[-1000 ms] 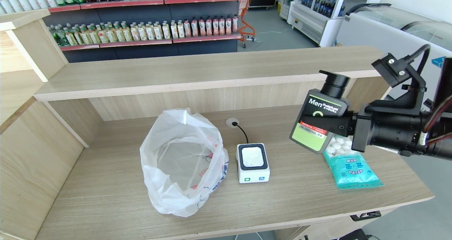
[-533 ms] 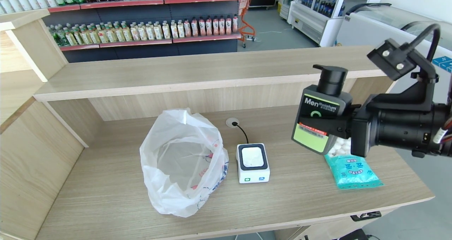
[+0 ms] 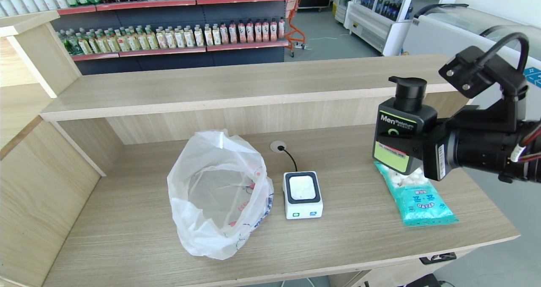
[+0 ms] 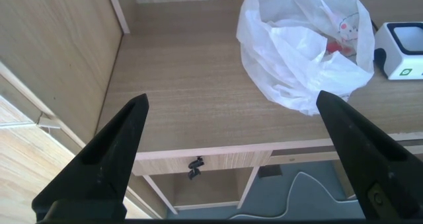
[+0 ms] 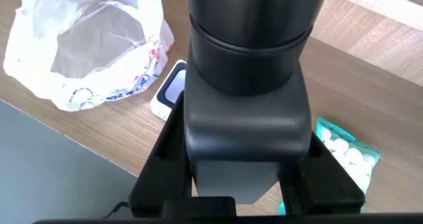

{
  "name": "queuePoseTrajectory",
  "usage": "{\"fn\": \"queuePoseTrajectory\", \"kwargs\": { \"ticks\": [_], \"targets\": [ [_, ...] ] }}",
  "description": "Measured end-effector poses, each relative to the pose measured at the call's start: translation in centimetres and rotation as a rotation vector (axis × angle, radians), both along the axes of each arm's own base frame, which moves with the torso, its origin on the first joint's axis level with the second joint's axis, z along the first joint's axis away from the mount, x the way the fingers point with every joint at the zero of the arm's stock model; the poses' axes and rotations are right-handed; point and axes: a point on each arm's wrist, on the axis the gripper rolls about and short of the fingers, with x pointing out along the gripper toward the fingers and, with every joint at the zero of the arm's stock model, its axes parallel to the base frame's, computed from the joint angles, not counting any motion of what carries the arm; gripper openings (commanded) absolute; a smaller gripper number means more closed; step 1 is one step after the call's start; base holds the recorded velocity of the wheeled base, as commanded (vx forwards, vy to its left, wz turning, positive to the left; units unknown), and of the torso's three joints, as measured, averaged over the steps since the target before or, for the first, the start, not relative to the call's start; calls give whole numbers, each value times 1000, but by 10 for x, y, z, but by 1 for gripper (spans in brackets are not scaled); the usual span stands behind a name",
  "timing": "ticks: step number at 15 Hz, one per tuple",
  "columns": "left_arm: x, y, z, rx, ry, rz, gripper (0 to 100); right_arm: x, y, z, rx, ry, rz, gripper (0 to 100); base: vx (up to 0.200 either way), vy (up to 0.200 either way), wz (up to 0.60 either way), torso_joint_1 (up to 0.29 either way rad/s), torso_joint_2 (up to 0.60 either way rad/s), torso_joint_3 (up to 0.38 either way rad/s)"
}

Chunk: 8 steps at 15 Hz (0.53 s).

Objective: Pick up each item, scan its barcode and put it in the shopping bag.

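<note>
Wooden counter (image 3: pixel 127 228), shelves of bottled drinks (image 3: pixel 177 37), glass-door fridge (image 3: pixel 380 12) behind

You've got the dark bottle (image 3: pixel 401 120) w/ black cap about upright, up in the air, over the far end of the teal pack (image 3: pixel 422 200) of white balls. The white scanner (image 3: pixel 301 194) sits btwn that pack & the open shopping bag (image 3: pixel 179 194).

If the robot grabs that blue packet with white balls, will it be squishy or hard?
Probably squishy: the blue packet is a soft-looking pouch of small white puffs, so it may sag. It lies flat on the counter, so it likely won't roll.
</note>
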Motion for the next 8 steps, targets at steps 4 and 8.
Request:
{"fn": "queuePoseTrajectory", "kwargs": {
  "ticks": [4,8],
  "targets": [
    [0,0,0,0,0,0,100,-4,2,1,-11,-21,54,0,0,0,600,0,-2,6],
    [0,0,0,0,0,0,100,-7,6,-2,-13,-11,79,0,0,0,450,5,3,1]
  ]
}}
